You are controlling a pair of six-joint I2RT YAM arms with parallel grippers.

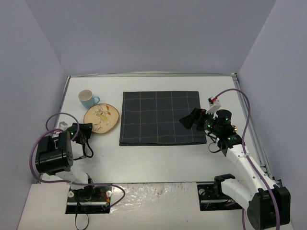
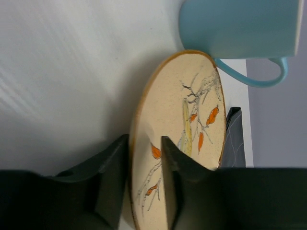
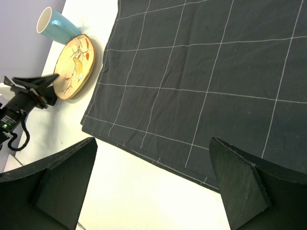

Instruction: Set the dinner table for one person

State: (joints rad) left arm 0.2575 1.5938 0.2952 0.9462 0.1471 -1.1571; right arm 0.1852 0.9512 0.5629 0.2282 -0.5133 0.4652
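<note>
A round cream plate (image 1: pixel 101 119) painted with orange leaves lies on the white dinner table (image 1: pixel 158 160), left of the dark checked mat (image 1: pixel 160 117). A light blue mug (image 1: pixel 88 98) stands just behind it. My left gripper (image 1: pixel 86 129) is at the plate's near left rim. In the left wrist view its fingers (image 2: pixel 145 141) straddle that rim, one against the outer edge and one on the plate's face (image 2: pixel 182 110), shut on it. My right gripper (image 1: pixel 188 120) hovers over the mat's right part. It is wide open (image 3: pixel 153 143) and holds nothing.
The mug (image 2: pixel 240 28) almost touches the plate's far rim. The mat's left edge (image 2: pixel 235 139) lies close beside the plate. Grey walls enclose the table on three sides. Cables loop beside both arms. Bare white table (image 3: pixel 144 196) runs along the near side of the mat (image 3: pixel 201 72).
</note>
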